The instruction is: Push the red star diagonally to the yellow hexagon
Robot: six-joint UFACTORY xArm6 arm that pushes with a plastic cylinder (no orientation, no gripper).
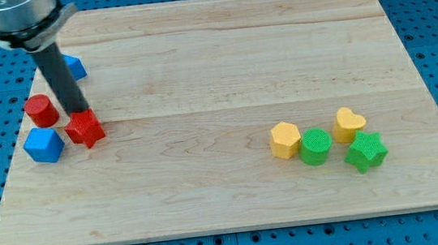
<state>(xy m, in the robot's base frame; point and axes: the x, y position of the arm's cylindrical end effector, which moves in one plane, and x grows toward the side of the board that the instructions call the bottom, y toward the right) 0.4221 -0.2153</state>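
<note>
The red star (86,128) lies near the view's left edge of the wooden board. My tip (77,111) stands at the star's upper edge, touching or nearly touching it. The yellow hexagon (285,140) lies far to the view's right and a little lower, at the left end of a cluster of blocks.
A red cylinder (41,110) and a blue cube (44,145) sit just left of the star. Another blue block (74,67) is partly hidden behind the rod. A green cylinder (315,146), a yellow heart (349,124) and a green star (365,151) sit right of the hexagon.
</note>
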